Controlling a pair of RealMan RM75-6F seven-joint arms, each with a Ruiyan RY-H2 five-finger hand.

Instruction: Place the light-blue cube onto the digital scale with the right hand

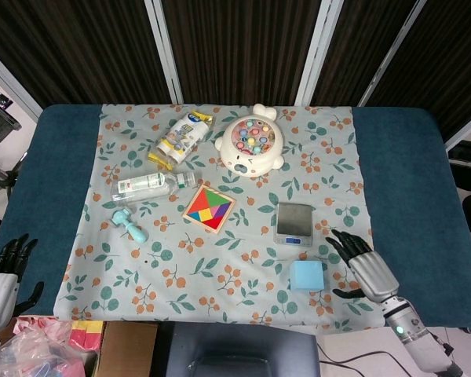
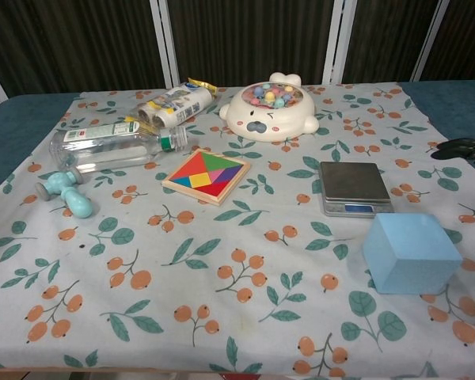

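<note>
Light-blue cube sits just left of the right hand, fingers spread, holding nothing.

The light-blue cube sits on the floral tablecloth just in front of the digital scale, not touching it; dark fingertips of the right hand show at the right edge, well apart from both.

I can't make out a single readable word or number from here. The clear bottle lying left of the tangram puzzle carries a label, and the pouch behind it has print, both too small to read.
</note>
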